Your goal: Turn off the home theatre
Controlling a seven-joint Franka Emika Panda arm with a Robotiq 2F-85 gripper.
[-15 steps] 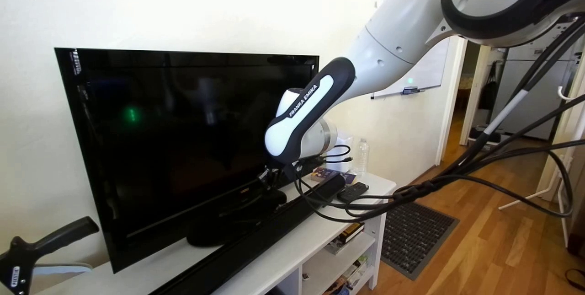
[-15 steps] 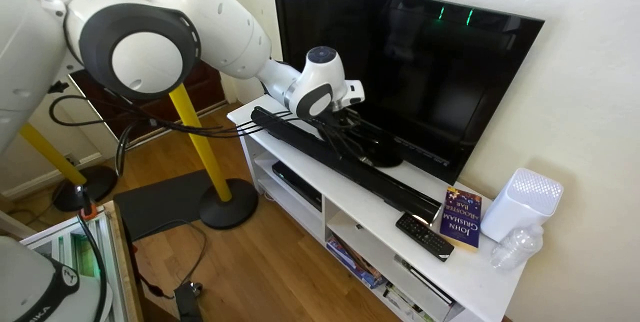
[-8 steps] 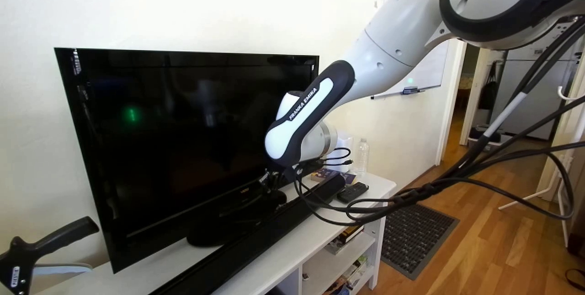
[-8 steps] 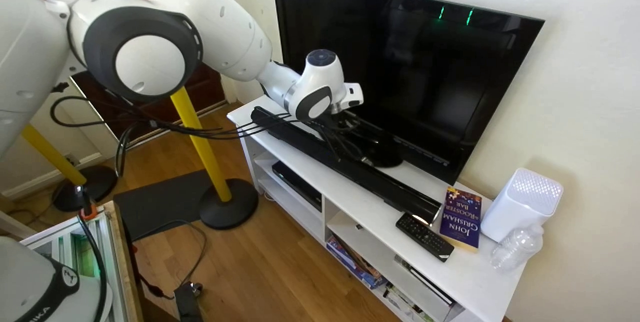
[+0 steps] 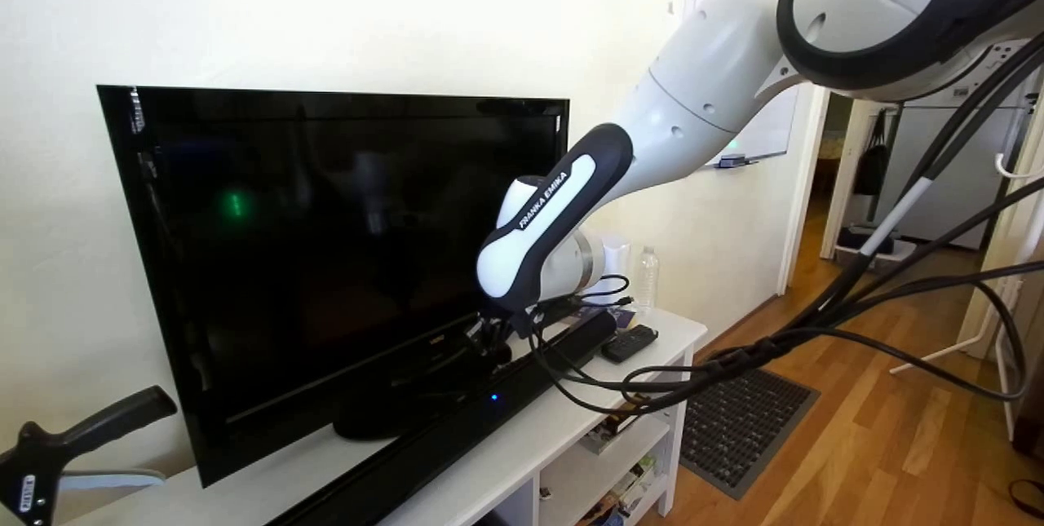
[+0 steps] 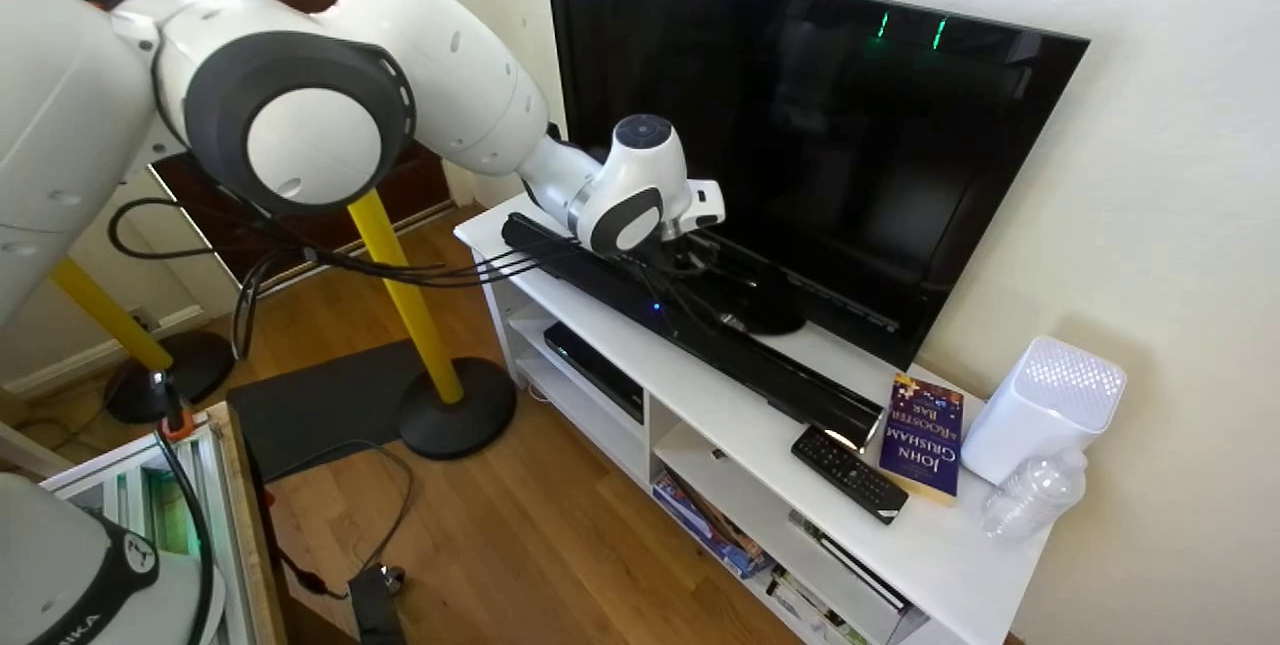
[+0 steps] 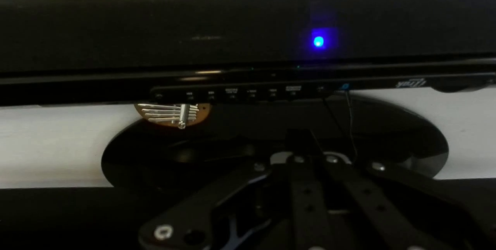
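One blue-lit soundbar (image 7: 240, 40) parallels the worktop's (image 6: 725, 405) front edge. Empty jaws are clenched, presumably to press buttons (image 7: 252, 95).

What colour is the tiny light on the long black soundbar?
The tiny light is blue, clearest in the wrist view.

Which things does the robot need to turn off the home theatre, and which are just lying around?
For the job:
home theatre, the long black bar
its row of buttons
gripper, probably to press one

Just there:
TV
remote, though I can't tell what it controls
book
clear bottle
white box
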